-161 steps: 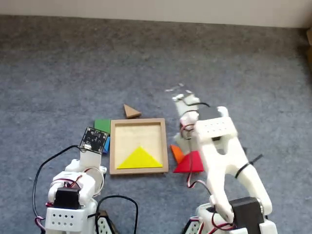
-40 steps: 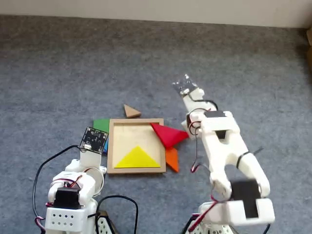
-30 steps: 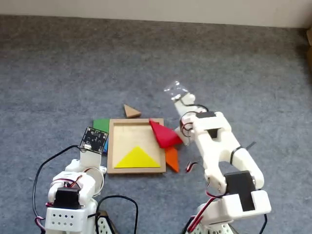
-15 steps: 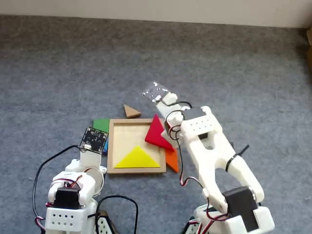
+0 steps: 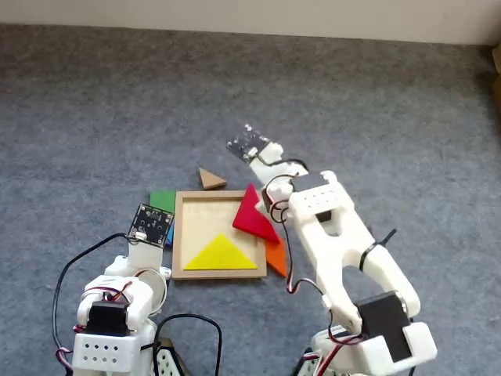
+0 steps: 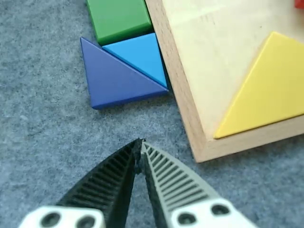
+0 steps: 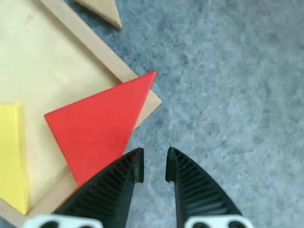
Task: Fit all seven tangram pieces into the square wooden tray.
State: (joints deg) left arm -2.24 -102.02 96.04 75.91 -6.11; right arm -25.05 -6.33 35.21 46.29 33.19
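Note:
The square wooden tray (image 5: 188,235) holds a yellow triangle (image 5: 221,254) at its near side. A red triangle (image 5: 252,213) lies partly inside the tray and overlaps its right rim (image 7: 95,45). My right gripper (image 7: 153,165) hovers nearly shut and holds nothing, over the carpet just outside that rim beside the red triangle (image 7: 102,130). My left gripper (image 6: 139,143) is shut with nothing in it, over the carpet by the tray's left rim (image 6: 178,95). Close to it lie a dark blue triangle (image 6: 114,80), a light blue triangle (image 6: 140,54) and a green square (image 6: 118,19).
An orange piece (image 5: 275,254) lies on the carpet right of the tray, partly under the right arm. A small tan triangle (image 5: 210,179) sits just behind the tray. Grey carpet stretches open at the back and to both sides.
The right arm carried the red triangle from the carpet right of the tray onto the tray's right rim, turning it on the way. The left arm has not moved.

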